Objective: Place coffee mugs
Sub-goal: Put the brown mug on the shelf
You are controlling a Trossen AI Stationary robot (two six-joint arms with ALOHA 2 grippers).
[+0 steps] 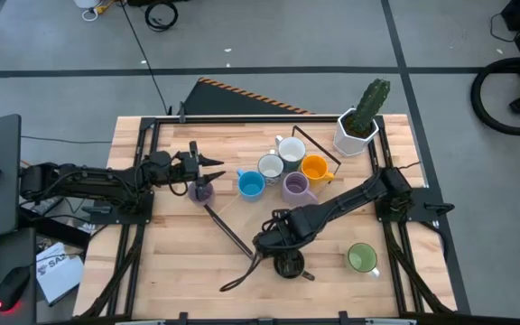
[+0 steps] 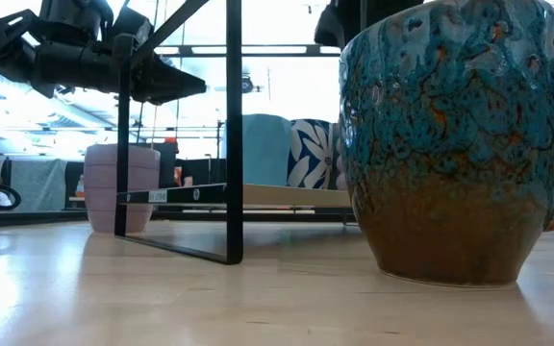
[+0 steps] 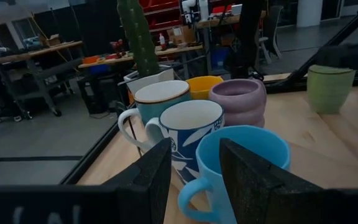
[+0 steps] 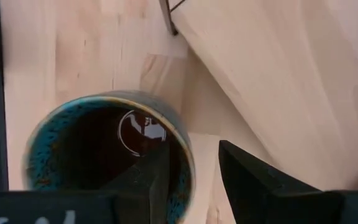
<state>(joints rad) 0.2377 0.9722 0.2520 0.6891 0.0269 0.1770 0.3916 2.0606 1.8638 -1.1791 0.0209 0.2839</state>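
Note:
My left gripper (image 1: 213,169) (image 3: 196,180) is open and hovers just above a lavender mug (image 1: 201,190) (image 2: 121,187) that stands on its base left of the mug cluster. Ahead of it stand a blue mug (image 3: 241,155), a white mug with blue pattern (image 3: 188,127), a white mug (image 3: 160,99), an orange mug (image 3: 204,84) and a second lavender mug (image 3: 238,99). My right gripper (image 1: 283,248) (image 4: 194,180) is open above the dark brown, teal-speckled mug (image 1: 289,264) (image 4: 104,149) (image 2: 450,144). One finger is inside its rim (image 4: 185,152) and one outside. A green mug (image 1: 362,259) stands alone near the right.
A black wire rack frame (image 1: 228,230) (image 2: 231,144) lies across the table's middle between the two arms. The white faceted pot with a cactus (image 1: 359,126) stands at the far right corner. Bare wood (image 1: 179,262) shows on the near left.

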